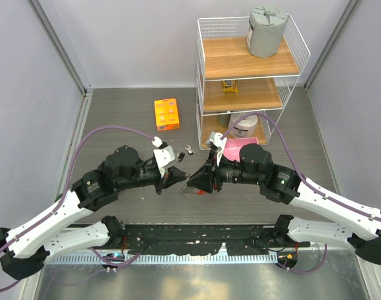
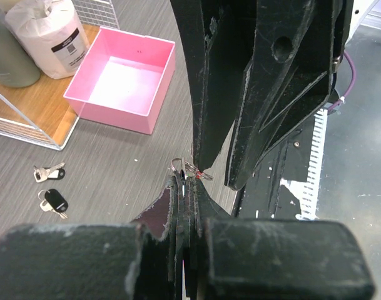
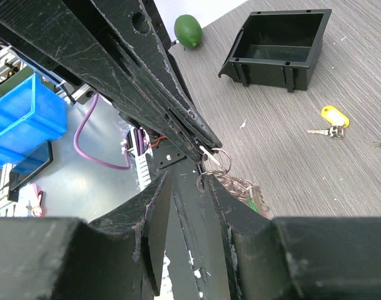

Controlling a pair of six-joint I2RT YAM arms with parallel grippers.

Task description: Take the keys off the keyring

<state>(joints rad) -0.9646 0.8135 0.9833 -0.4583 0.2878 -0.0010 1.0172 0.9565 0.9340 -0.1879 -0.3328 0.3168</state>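
Silvery and thin, the keyring (image 3: 218, 160) is hanging well above the grey table (image 1: 127, 125), where the two arms are meeting. Its chain (image 3: 243, 189) is trailing from the ring along a finger of the right gripper (image 3: 187, 181). Both arms are reaching inward, forearms raised, tips nearly touching. The left gripper (image 2: 185, 185) is pinching the ring with its fingers fully closed; the right fingers are standing partly apart beside it. The left wrist and top views are showing two loose keys (image 2: 50, 173) near a pink bin (image 2: 115, 115). Only the right wrist view is showing a yellow-tagged key (image 3: 331, 119).
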